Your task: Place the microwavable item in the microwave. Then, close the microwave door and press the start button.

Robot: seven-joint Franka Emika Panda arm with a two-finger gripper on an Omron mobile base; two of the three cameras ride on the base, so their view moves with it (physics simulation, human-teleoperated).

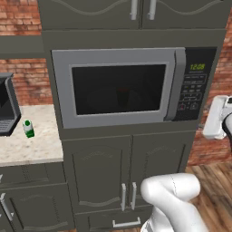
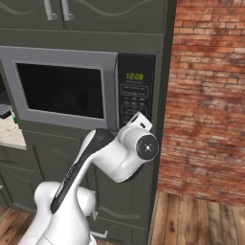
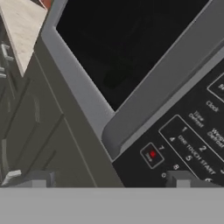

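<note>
With the microwave door [image 1: 115, 88] shut, the end effector [image 3: 111, 179], fingers apart and empty, hovers just before the keypad panel [image 3: 192, 140], its red-marked stop button [image 3: 152, 155] slightly ahead between the fingertips.

Base views flanking microwave [image 1: 122, 86]; hand close-up.

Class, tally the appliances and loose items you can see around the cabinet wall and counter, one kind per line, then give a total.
Microwave: 1
Coffee machine: 1
Green-capped carton: 1
Total: 3
</note>
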